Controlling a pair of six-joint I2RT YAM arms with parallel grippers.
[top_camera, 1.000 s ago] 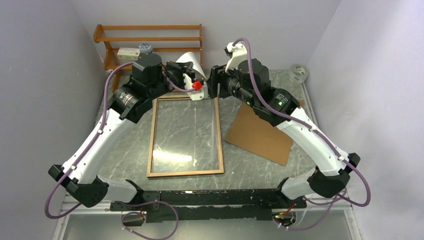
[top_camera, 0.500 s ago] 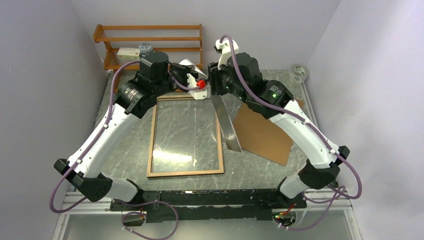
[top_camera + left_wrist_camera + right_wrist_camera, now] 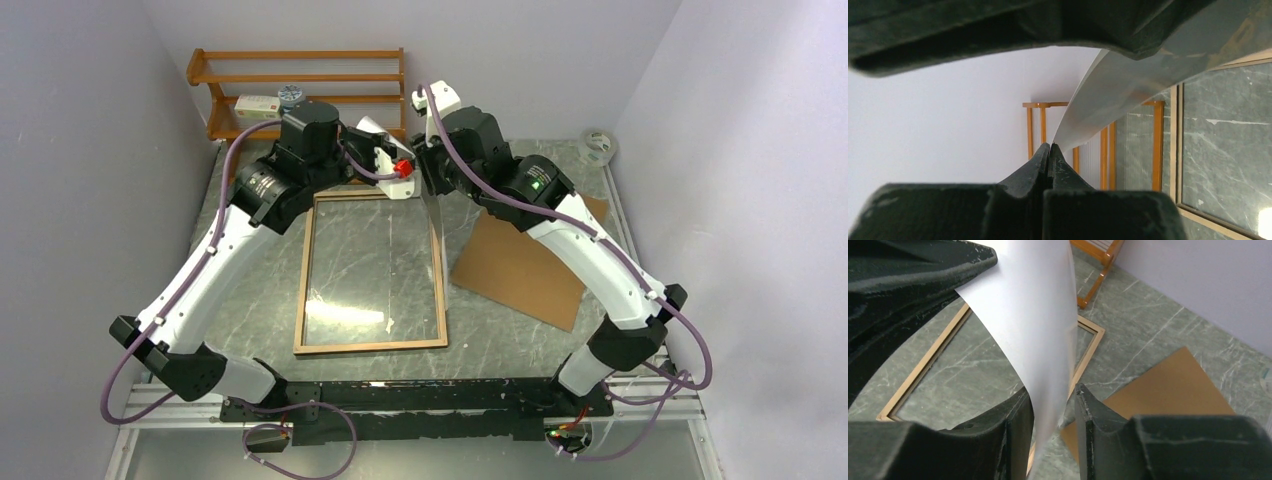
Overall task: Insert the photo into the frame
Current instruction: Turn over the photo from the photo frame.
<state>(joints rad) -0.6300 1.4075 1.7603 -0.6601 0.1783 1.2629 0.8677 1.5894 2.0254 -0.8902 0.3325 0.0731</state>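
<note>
The photo hangs almost edge-on over the far right corner of the frame. The frame lies flat on the table, wood-coloured back up, with its clear pane inside. My left gripper is shut on the photo's top edge. In the left wrist view its jaws pinch the curved white sheet. My right gripper is open beside it. In the right wrist view the white sheet passes loosely between the spread fingers, above the frame.
A flat brown backing board lies right of the frame and shows in the right wrist view. An orange-brown shelf rack with a small box stands at the back left. A tape roll sits at the back right.
The right arm turned its gripper and partly closed it. The photo's lower part swung out to the right over the board, then came back to hang edge-on by the frame's corner.
</note>
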